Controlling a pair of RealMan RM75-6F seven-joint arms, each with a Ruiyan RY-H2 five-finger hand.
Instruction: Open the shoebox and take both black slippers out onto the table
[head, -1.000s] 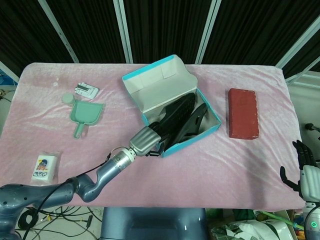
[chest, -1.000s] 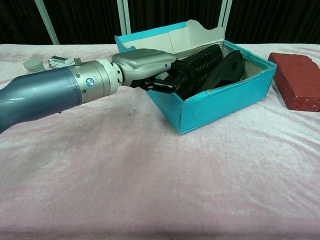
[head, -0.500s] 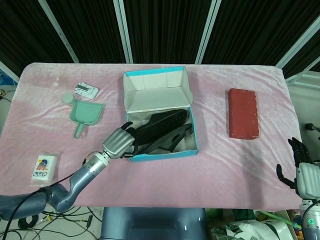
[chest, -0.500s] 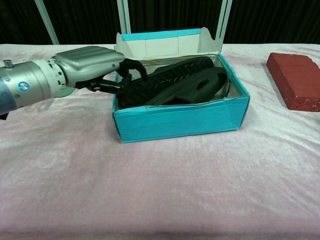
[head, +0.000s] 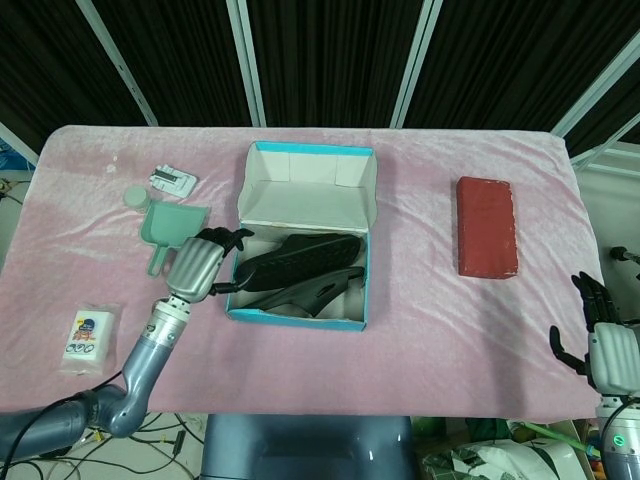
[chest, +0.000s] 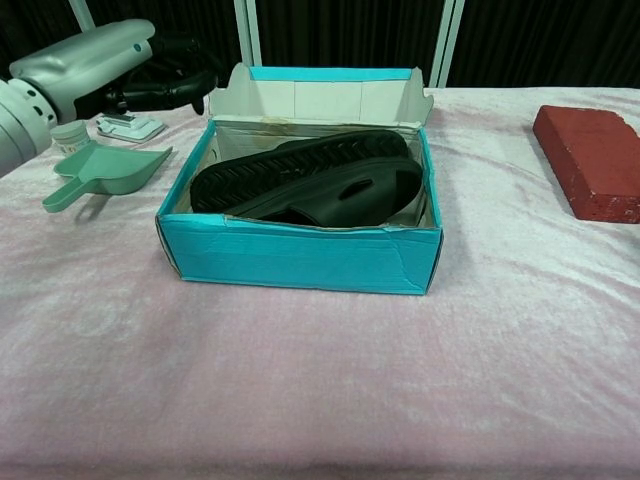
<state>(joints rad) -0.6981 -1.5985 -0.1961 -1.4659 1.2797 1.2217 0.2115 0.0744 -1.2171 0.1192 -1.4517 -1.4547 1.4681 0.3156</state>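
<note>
The shoebox (head: 300, 316) stands open near the middle of the table (head: 430, 320), its lid (head: 312, 184) folded back on the far side. Both black slippers (head: 295, 270) are seen inside it, lying on their sides, one against the other, with a ribbed sole (chest: 300, 165) turned upward.

The left hand (head: 200, 265) is placed at the box's left wall. Its dark fingers (head: 232, 240) are curled over or just beside the rim; whether they touch the rim or a slipper cannot be told. In the chest view the fingers are seen loosely bent, and nothing is seen to be held.

The right hand (head: 598, 335) is seen at the lower right edge of the head view, off the table and well apart from the box. Its fingers are spread, and nothing is gripped.

A green scoop (head: 170, 230) lies just left of the left hand. Beyond it are noted a small round pot (head: 135, 197) and a white clip-like item (head: 173, 181). A packet (head: 89, 335) lies near the front left corner. A red brick (head: 487, 226) lies to the right of the box.
</note>
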